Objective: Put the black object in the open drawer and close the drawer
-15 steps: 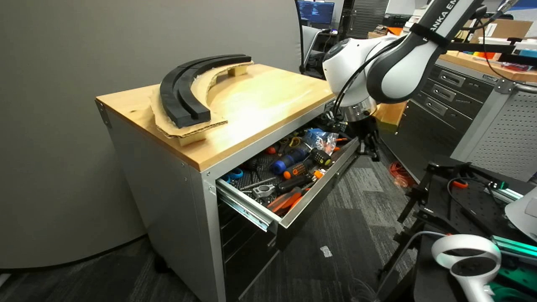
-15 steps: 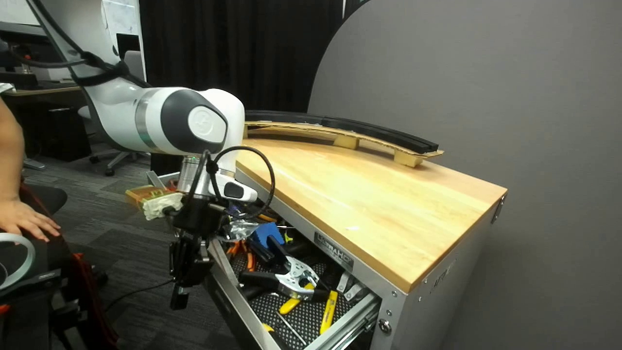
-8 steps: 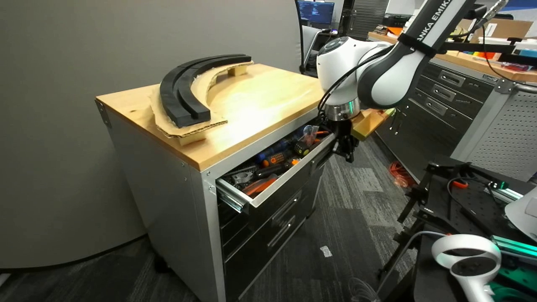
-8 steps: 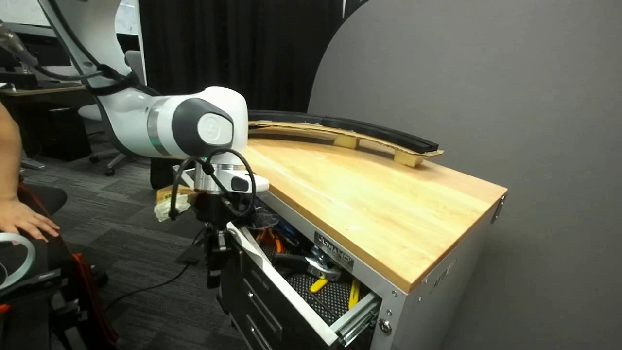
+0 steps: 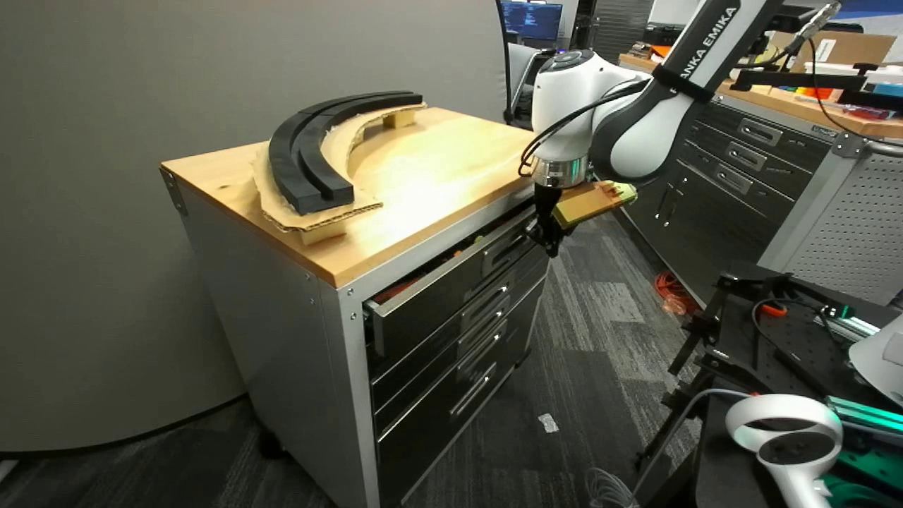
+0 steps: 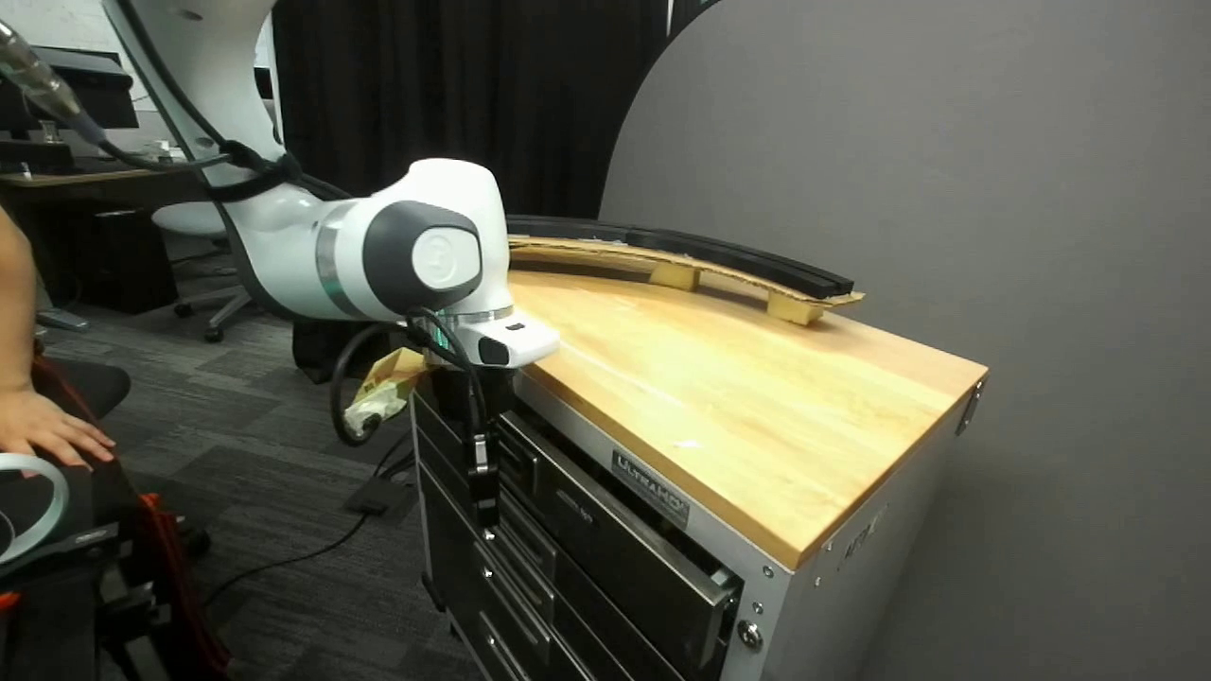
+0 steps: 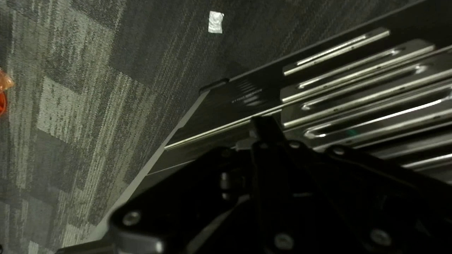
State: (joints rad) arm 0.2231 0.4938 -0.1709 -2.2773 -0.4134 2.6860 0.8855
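- Under the wooden top, a plate on the cabinet read "ULTRAHD".
- The arm carried "ANKA EMIKA" in white letters, the start of it covered by a black strap.
- More lettering on the cabinet's side was too slanted and blurred to read; a dark tool chest bore a small label, also illegible.
- In the wrist view a faint marking showed low on the cabinet's front; its words could not be made out.
- The drawer, topmost in the cabinet, had a wide, dark, glossy front, a pale metal upper edge and a horizontal pull.
- It stood slightly out, with a narrow slot along its top; bits of red and orange showed through it in an exterior view.
- The black object could not be made out, so whether it lay in the drawer could not be told.
- The gripper was closed, fingers together, pointing down before the drawer's front, near the pull; whether they touched could not be told.
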